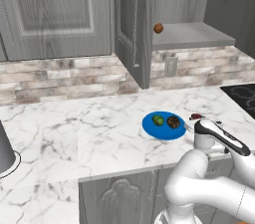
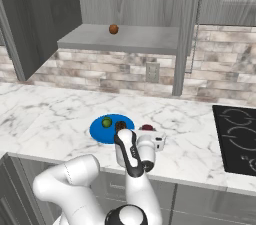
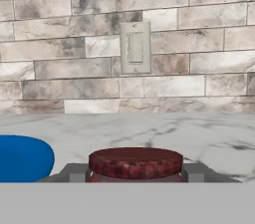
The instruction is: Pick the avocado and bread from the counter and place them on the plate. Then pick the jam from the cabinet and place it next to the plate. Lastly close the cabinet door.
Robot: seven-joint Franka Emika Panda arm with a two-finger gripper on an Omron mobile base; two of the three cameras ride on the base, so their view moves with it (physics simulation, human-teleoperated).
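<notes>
The blue plate [image 1: 158, 130] lies on the white marble counter [image 1: 74, 128] with the green avocado [image 1: 158, 120] and the dark brown bread [image 1: 173, 122] on it. Just right of the plate, low over the counter, is the red jam [image 1: 195, 116] jar. In the hand view my gripper [image 3: 135, 173] is shut on the jam [image 3: 135, 162], a finger pressed against each side, with the plate's edge [image 3: 22, 158] to its left. The cabinet door [image 1: 130, 24] stands open beside the grey shelf [image 1: 194, 34].
An orange-brown ball [image 1: 158, 28] sits on the cabinet shelf. A wall outlet [image 3: 135, 48] is on the brick backsplash straight ahead. A black cooktop [image 2: 240, 139] lies to the right, and a grey vessel [image 1: 4, 148] stands at the far left.
</notes>
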